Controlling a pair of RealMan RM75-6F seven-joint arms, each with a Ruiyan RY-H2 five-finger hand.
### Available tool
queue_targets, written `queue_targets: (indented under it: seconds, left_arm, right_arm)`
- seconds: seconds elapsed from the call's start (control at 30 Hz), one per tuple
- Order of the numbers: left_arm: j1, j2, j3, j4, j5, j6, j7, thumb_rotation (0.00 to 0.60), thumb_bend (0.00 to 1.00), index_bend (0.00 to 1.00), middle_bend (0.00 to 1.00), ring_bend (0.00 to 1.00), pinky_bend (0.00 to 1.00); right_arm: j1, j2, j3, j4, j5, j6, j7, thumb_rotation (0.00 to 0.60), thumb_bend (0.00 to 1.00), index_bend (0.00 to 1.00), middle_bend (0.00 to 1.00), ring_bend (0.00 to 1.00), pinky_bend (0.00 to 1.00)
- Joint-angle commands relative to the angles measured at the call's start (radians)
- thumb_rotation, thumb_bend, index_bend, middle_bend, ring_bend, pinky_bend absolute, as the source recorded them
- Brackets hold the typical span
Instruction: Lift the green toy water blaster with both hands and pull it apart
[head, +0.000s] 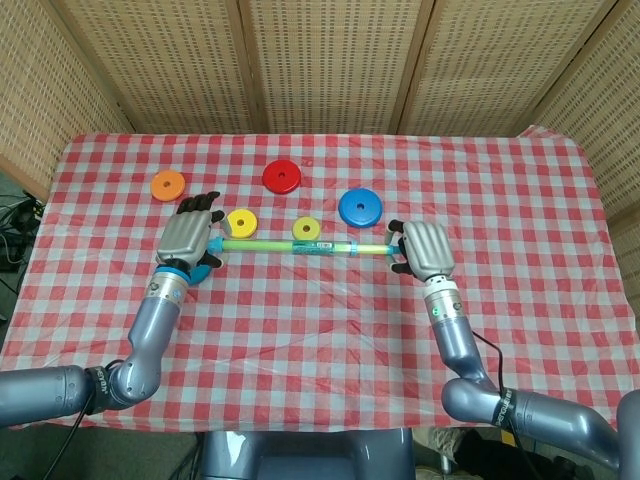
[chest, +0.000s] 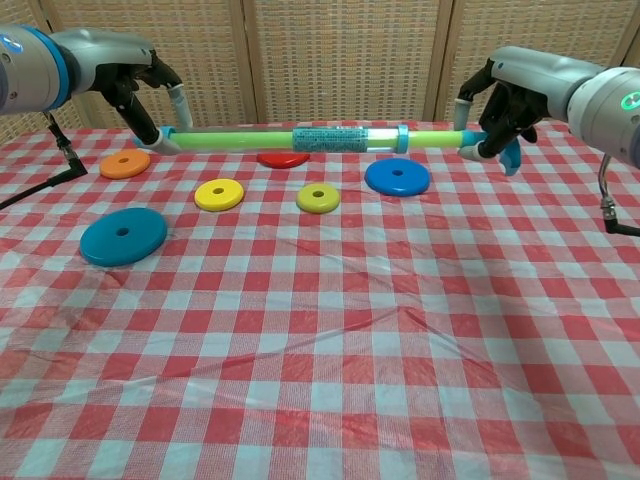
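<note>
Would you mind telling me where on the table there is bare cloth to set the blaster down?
The near half of the table is bare checked cloth, in front of the big blue disc and the yellow ring. The right side, beyond the blue ring, is free too. It is crowded under the water blaster, among the rings.

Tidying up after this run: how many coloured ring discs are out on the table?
6: orange disc far left, large blue disc nearest left, yellow disc, olive-yellow disc in the middle, red disc partly behind the water blaster, blue disc right. None seems hidden.
</note>
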Motion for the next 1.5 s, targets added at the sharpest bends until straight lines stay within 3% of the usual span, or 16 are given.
queue_targets:
  seconds: [0.03,0.53,1.03,1.5]
  left_arm:
    - [-0.003,-0.006,0.005,0.005,-0.003,-0.002,0.000,0.600,0.27,0.44,0.00,0.00,0.00]
    - [0.008,-0.010,0.018,-0.003,0.038,0.023,-0.026,0.600,0.33,0.50,0.00,0.00,0.00]
    - [0.088,0.020,0.084,-0.045,0.105,0.030,-0.087,0.600,0.34,0.52,0.00,0.00,0.00]
    - [0.184,0.096,0.141,-0.076,0.226,0.044,-0.150,0.600,0.34,0.52,0.00,0.00,0.00]
  right_arm:
    - [0.000,0.001,-0.001,0.000,0.000,0.001,0.003,0.600,0.52,0.73,1.00,1.00,0.79]
    - [-0.001,-0.002,-0.015,0.013,0.009,0.003,0.000,0.600,0.52,0.73,1.00,1.00,0.79]
    - [0.003,0.031,-0.005,0.047,0.026,0.001,-0.016,0.600,0.52,0.73,1.00,1.00,0.79]
    - [-0.009,0.076,0.011,0.154,0.112,-0.038,-0.018,0.600,0.52,0.73,1.00,1.00,0.79]
